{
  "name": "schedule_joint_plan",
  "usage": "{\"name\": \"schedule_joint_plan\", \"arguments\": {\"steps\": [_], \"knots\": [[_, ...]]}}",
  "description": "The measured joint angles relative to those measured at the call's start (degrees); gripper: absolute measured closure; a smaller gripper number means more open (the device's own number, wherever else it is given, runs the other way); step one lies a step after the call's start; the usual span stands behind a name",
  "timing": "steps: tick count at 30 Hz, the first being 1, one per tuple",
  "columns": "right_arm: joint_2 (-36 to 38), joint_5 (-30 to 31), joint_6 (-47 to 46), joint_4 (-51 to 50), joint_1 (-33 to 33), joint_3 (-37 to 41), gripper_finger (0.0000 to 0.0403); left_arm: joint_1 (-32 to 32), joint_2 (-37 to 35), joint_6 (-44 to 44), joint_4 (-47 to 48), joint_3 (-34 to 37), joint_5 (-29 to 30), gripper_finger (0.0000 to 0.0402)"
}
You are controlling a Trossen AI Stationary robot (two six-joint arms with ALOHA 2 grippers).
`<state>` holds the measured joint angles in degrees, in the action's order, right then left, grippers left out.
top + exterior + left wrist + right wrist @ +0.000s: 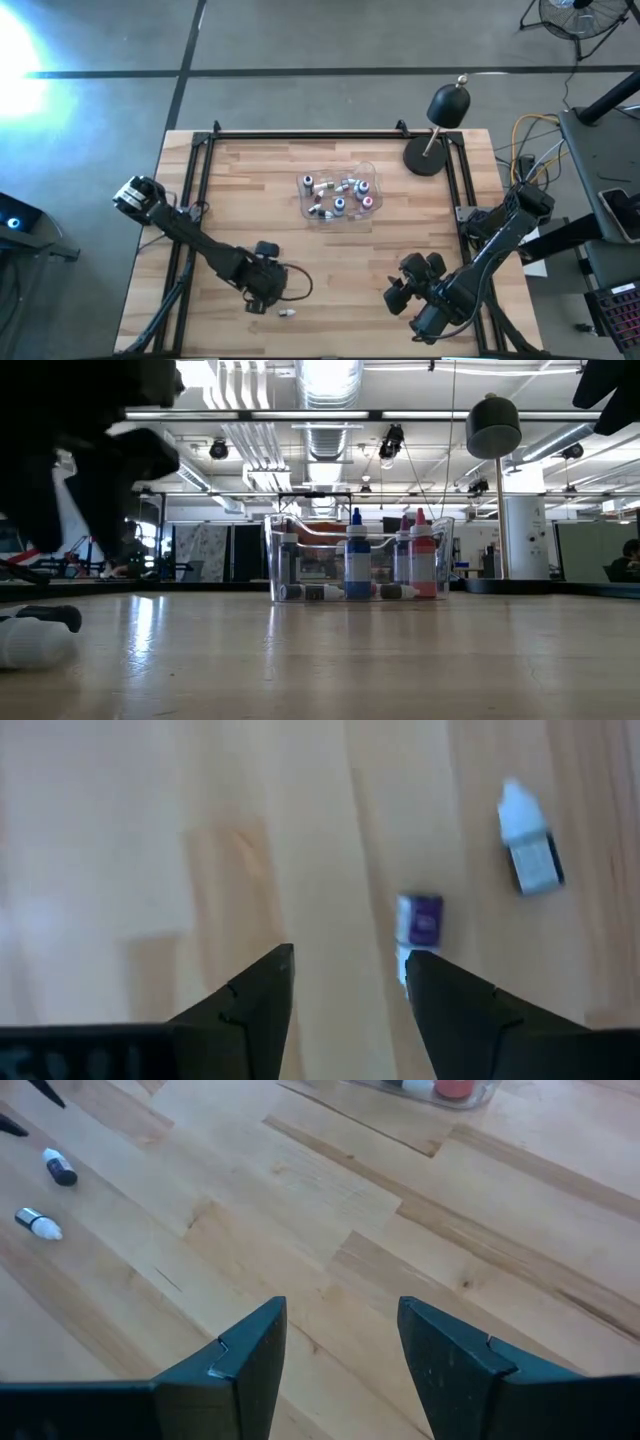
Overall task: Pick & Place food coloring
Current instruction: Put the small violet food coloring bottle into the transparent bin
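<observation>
High view — one loose bottle (287,313)

table centre (330,260) open | tub (340,195) and lamp (440,125) block far side

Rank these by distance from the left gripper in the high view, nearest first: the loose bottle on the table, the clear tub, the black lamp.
From the left gripper, at the table's front left:
1. The loose bottle, on the wood right beside the gripper.
2. The clear tub, mid-table, holding more bottles.
3. The black lamp, at the far right corner.
</observation>
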<state>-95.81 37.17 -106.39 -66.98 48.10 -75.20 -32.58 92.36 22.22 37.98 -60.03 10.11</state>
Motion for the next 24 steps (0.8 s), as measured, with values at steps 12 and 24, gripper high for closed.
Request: {"name": "schedule_joint_plan", "arguments": {"steps": [12,24], "knots": [[0.0,0.2,0.0,0.0,0.0,0.1,0.0216,-2.2,0.0,2.1,-8.3,5.3,-5.4,0.0229],[0.0,0.3,-0.1,-0.1,0.0,0.7,0.0216,-2.3,0.1,8.5,-14.7,10.1,-3.2,0.0229]]}}
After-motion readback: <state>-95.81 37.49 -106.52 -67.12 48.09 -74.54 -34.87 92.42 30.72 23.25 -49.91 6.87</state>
